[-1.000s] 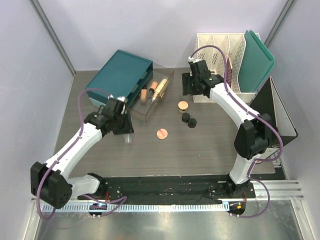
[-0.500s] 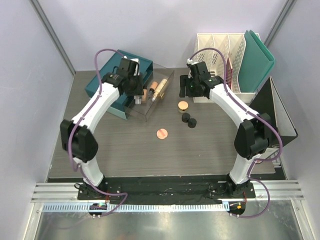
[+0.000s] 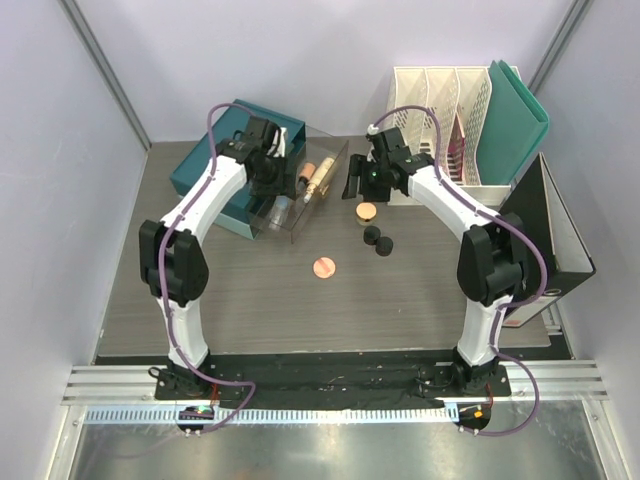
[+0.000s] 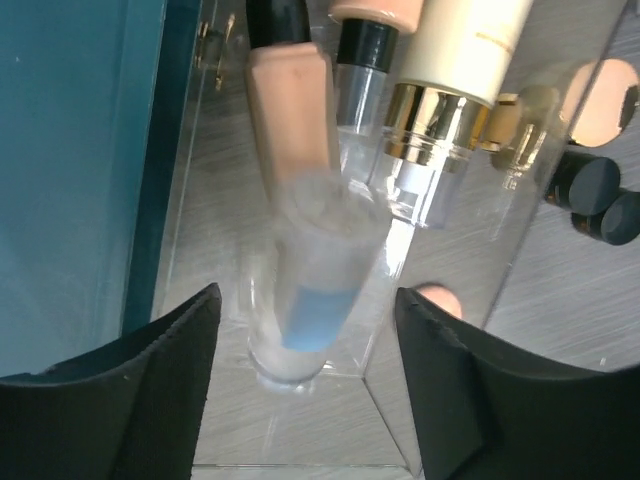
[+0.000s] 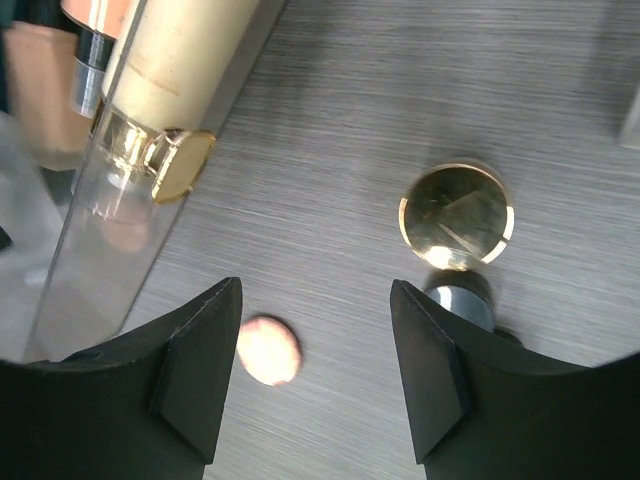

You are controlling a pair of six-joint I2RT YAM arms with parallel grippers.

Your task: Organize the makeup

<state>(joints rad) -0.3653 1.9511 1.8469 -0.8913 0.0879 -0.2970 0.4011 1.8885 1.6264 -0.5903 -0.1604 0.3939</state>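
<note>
A clear tray [image 3: 297, 232] holds a peach bottle [image 4: 292, 110], a black-capped bottle [image 4: 365, 45], a cream bottle with a gold collar [image 4: 465, 40] and a clear tube with a blue label [image 4: 308, 300]. My left gripper [image 3: 272, 190] hangs open over the tray, and in its wrist view [image 4: 306, 315] the fingers stand either side of the tube without touching it. My right gripper [image 3: 352, 185] is open and empty above the table [image 5: 315, 290]. A tan gold-lidded jar [image 3: 366, 211], two black jars [image 3: 378, 240] and a round pink compact [image 3: 323, 266] lie loose on the table.
A teal box [image 3: 230, 150] sits against the tray's left side. White file holders [image 3: 440, 100] with a teal folder [image 3: 515, 120] stand at the back right. A black binder [image 3: 560, 230] lies at the right edge.
My left arm swung from the front left of the table up to the tray, and the clear tube now lies in the tray with the jaws open. My right gripper shifted slightly left.
</note>
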